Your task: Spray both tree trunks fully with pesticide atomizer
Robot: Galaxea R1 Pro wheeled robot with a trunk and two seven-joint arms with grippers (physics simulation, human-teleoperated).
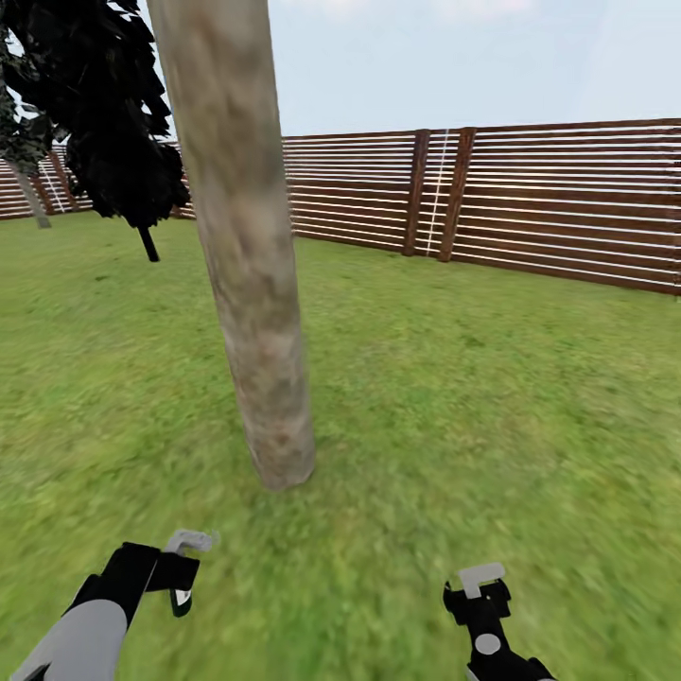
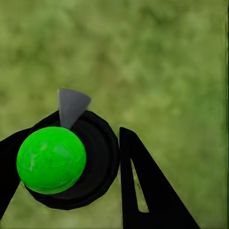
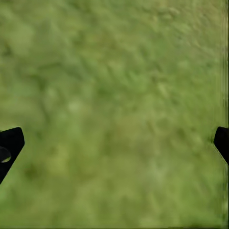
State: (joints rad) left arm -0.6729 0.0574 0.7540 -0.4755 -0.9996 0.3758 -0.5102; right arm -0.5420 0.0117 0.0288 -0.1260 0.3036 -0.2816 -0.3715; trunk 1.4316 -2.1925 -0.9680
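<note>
A thick tree trunk (image 1: 251,284) of mottled grey-brown bark rises from the garden grass (image 1: 492,397) just ahead of me, slightly left of centre. I see no pesticide on its bark. My left gripper (image 1: 180,577) hangs low in front of the trunk's base, shut on the pesticide atomizer (image 2: 50,160): a bright green ball in a black collar with a grey nozzle (image 2: 71,106), clamped between the black fingers (image 2: 143,191). My right gripper (image 1: 480,586) is open over bare grass, its fingertips (image 3: 10,143) spread wide apart. A second pale trunk (image 1: 33,203) stands far off at the left.
A brown slatted fence (image 1: 530,199) runs across the back of the lawn. A dark-leaved tree (image 1: 104,104) on a thin dark stem stands behind and left of the near trunk. Open grass stretches to the right of the trunk.
</note>
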